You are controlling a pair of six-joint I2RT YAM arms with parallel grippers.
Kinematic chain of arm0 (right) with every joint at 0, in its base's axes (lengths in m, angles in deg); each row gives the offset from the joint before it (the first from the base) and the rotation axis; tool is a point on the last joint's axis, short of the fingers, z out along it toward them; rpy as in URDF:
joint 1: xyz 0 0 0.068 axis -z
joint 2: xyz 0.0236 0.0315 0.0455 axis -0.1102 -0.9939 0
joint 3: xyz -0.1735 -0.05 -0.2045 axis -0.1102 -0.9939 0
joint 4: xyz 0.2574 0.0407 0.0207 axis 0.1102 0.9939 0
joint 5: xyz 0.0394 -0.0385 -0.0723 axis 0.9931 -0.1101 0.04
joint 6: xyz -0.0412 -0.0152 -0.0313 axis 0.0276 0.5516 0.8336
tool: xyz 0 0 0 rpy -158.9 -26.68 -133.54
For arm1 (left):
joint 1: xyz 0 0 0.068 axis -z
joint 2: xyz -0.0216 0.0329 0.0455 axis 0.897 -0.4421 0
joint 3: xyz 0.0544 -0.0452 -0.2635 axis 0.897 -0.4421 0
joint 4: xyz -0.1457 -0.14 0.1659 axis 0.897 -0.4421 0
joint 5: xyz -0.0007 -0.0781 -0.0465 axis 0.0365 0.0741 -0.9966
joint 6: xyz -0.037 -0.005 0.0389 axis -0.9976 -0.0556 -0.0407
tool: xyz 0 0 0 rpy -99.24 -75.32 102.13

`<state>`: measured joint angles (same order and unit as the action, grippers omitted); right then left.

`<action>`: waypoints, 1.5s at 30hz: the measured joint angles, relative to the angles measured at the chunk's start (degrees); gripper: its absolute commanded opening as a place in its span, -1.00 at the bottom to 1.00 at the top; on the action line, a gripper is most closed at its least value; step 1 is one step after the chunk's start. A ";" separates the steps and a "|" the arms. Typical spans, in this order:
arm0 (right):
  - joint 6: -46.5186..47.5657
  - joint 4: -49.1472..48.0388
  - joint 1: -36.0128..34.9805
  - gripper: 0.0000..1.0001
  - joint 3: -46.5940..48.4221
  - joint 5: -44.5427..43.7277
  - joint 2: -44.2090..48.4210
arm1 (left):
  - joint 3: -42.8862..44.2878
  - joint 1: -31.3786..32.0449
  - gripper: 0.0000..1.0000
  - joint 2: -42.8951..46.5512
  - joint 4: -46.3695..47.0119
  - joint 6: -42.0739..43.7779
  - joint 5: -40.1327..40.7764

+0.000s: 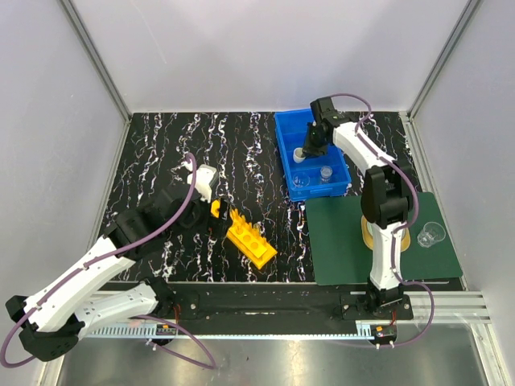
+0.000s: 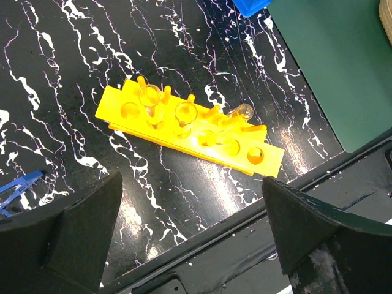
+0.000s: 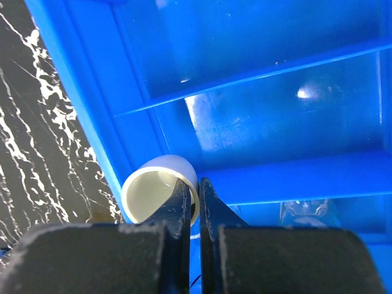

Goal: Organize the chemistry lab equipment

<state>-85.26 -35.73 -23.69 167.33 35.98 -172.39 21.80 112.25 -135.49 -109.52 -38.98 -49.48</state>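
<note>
top view and wrist views. my right jaws are pinched on the rim of the small white round piece, which sits inside the blue divided bin, just beside its 9 o'clock wall. my left jaws stand wide apart above the yellow rack, which lies on the counter at 7 o'clock of the bin, with glass tubes in its holes.

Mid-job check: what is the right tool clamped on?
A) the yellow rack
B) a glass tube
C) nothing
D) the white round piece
D: the right wrist view shows the right tool pinching the wall of the white round piece inside the blue bin.
</note>
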 measured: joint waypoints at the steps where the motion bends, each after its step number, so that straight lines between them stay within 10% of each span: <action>1: 0.13 0.20 -0.26 -1.00 0.00 0.00 -0.61 | 0.00 0.00 0.98 0.00 0.00 0.02 0.02; 24: 3.13 0.50 -3.15 -0.99 1.27 -4.44 -8.72 | -0.20 -0.04 0.98 0.17 -0.04 0.04 0.20; 35: 4.09 0.46 -4.07 0.01 1.64 -6.43 -8.70 | -0.20 -0.09 0.98 0.22 -0.07 0.44 0.22; 45: 4.90 3.32 -4.50 0.15 1.68 -8.13 -4.98 | -0.11 -0.09 0.98 0.11 -0.37 0.46 0.22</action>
<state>-80.36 -32.41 -28.20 169.01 27.85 -177.37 21.69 112.16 -135.38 -109.90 -38.52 -49.26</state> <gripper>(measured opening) 0.568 0.987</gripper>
